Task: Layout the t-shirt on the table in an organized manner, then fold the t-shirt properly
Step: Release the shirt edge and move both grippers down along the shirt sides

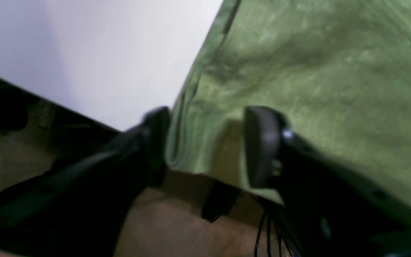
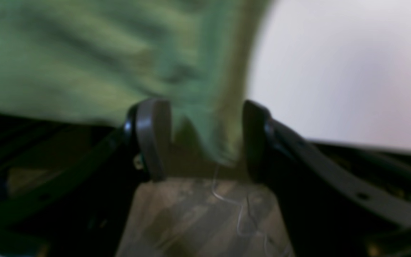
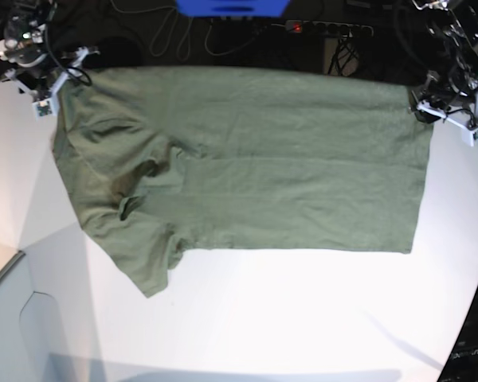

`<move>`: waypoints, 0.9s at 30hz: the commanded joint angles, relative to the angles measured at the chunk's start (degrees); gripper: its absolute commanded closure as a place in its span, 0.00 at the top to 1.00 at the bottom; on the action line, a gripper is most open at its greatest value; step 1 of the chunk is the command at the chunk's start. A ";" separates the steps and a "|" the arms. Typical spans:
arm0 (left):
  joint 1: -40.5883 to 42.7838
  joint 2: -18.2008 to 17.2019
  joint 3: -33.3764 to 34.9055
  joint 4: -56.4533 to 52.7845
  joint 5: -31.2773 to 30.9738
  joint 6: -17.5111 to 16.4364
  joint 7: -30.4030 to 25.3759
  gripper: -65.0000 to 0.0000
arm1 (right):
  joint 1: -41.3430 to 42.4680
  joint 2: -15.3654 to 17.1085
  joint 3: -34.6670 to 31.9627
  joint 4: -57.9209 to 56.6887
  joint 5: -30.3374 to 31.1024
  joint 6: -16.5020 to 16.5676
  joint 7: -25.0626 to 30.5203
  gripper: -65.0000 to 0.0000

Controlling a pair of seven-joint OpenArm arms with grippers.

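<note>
My left claw (image 1: 205,146) and right claw (image 2: 198,137) stand released around the shirt (image 3: 247,167) corners at the surface (image 3: 303,318) edge, leaving it spread flat for folding.

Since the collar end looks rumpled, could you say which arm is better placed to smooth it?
Right: the right gripper hangs open by the t-shirt's rumpled collar end; the left gripper is at the hem.

Left tool (image 1: 205,146) (right tool (image 2: 205,139) too) agape.
</note>
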 commanded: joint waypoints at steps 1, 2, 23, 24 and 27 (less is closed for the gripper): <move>-0.20 -0.72 -0.20 1.00 -0.42 0.05 -0.51 0.54 | -0.07 0.60 1.79 1.15 0.04 0.14 0.55 0.53; -0.20 -0.72 -0.38 1.18 -0.42 0.05 -0.59 0.54 | 0.11 0.07 3.02 1.15 0.04 0.14 0.63 0.54; -17.70 0.95 -4.16 10.23 0.19 0.05 -0.59 0.55 | 28.41 6.49 -6.30 -6.67 -0.22 0.14 0.46 0.66; -19.28 0.95 -4.16 9.18 0.19 0.05 -0.59 0.55 | 31.14 7.01 -7.18 -9.75 -0.22 0.14 0.46 0.66; -23.59 0.24 -4.16 3.73 0.19 0.05 -1.47 0.55 | 38.44 8.51 -9.20 -19.86 -0.13 0.14 0.55 0.66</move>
